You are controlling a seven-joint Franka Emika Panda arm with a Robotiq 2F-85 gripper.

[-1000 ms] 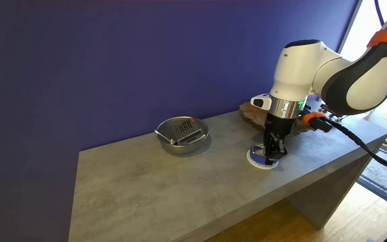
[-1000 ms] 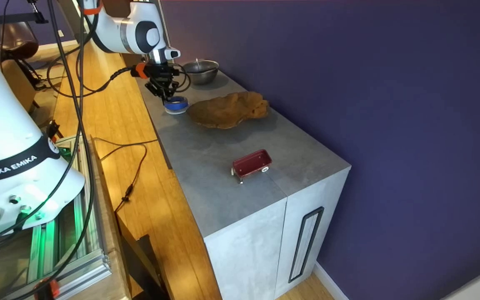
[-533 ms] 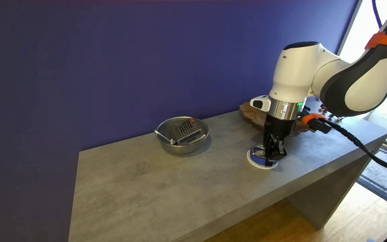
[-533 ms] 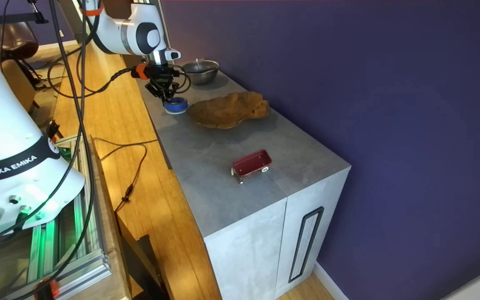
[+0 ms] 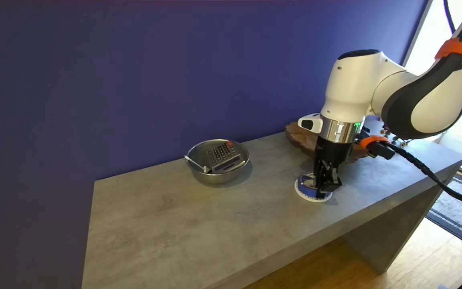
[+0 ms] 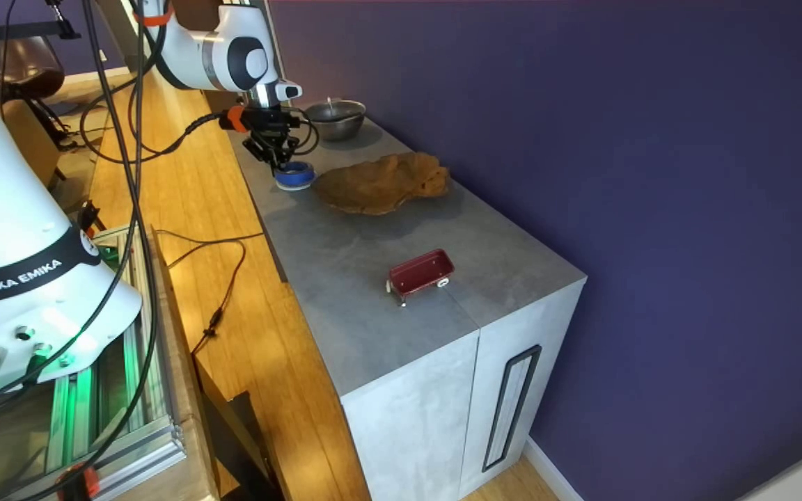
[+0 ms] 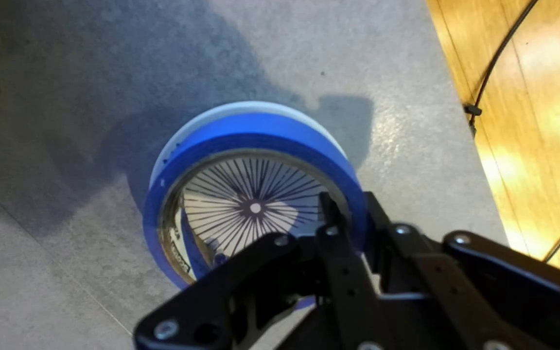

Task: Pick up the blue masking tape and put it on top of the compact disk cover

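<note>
The blue masking tape [image 5: 307, 192] is a low blue ring on the white compact disk cover [image 5: 302, 195], in both exterior views. In the other picture from outside, the tape [image 6: 295, 177] also covers most of the cover [image 6: 294, 188]. In the wrist view the tape [image 7: 260, 125] is roughly centred over the cover [image 7: 255, 208], whose dark spokes show through the hollow middle. My gripper [image 7: 349, 204] is shut on the tape's wall, one finger inside the ring and one outside. It hides part of the ring in an exterior view [image 5: 321, 192].
A metal bowl [image 5: 215, 178] holding a calculator [image 5: 223, 156] stands near the wall. A brown wooden tray [image 6: 376, 184] lies beside the tape. A small red wagon [image 6: 422, 271] stands farther along the grey table [image 6: 345, 313]. The table's edge is near the gripper.
My gripper and the tape have come down slightly towards the cover between one second and half a second ago. Since then they have hardly moved.
</note>
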